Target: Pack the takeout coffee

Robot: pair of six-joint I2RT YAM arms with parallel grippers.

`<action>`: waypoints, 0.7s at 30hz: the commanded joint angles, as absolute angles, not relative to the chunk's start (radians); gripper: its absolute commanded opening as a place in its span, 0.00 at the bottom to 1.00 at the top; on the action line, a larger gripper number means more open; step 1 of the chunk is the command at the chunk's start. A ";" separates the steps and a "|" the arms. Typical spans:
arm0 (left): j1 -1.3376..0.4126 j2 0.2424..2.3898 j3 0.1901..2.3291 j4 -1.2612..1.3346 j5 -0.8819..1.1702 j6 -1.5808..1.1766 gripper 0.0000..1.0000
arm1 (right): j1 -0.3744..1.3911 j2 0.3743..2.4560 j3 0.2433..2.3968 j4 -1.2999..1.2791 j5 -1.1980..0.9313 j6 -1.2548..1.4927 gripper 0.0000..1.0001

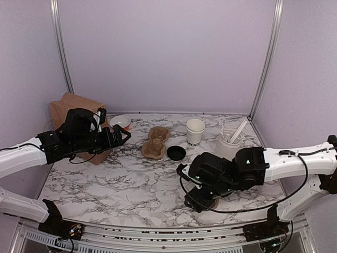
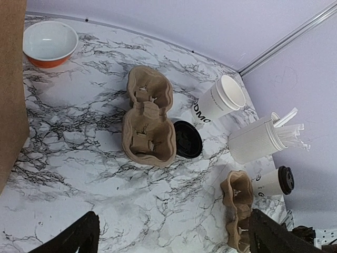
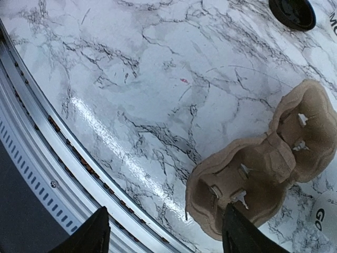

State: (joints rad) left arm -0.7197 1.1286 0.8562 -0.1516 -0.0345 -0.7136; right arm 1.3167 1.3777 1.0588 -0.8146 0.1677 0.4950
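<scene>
The takeout coffee (image 2: 273,182), a white cup with dark lettering and a black lid, stands upright at the right of the table in the left wrist view. Its lettered wall (image 3: 325,215) shows at the edge of the right wrist view; the right arm hides it from above. Beside it lies a brown pulp cup carrier (image 3: 268,161) (image 2: 237,205). My right gripper (image 3: 163,238) (image 1: 198,202) hangs open above the carrier's near end, one finger (image 3: 239,234) over its rim. My left gripper (image 2: 176,240) (image 1: 124,134) is open and holds nothing, high at the back left.
A second carrier (image 1: 156,142) and a loose black lid (image 1: 176,153) lie mid-table. Stacked lidless cups (image 1: 195,130) and a ribbed cylinder of utensils (image 1: 230,142) stand behind. A brown paper bag (image 1: 73,113) and a bowl (image 1: 120,122) are back left. The metal table edge (image 3: 47,158) runs close by.
</scene>
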 commanded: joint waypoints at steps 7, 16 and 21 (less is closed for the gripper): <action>-0.711 1.064 1.058 -0.363 -0.186 -0.703 0.99 | 1.140 1.306 1.137 -0.629 0.070 0.398 0.82; -0.420 1.121 1.346 -0.681 -0.330 -0.633 0.99 | 1.006 1.341 1.183 -0.516 -0.052 0.288 0.89; -0.157 1.163 1.421 -0.709 -0.238 -0.592 0.99 | 0.949 1.349 1.202 -0.491 -0.111 0.254 0.93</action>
State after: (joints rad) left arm -0.3019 1.1206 1.3724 -0.6056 -0.2825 -0.6449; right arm 0.9840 1.3373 1.1488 -0.5442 -0.0410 0.3038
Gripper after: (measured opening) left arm 0.993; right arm 0.923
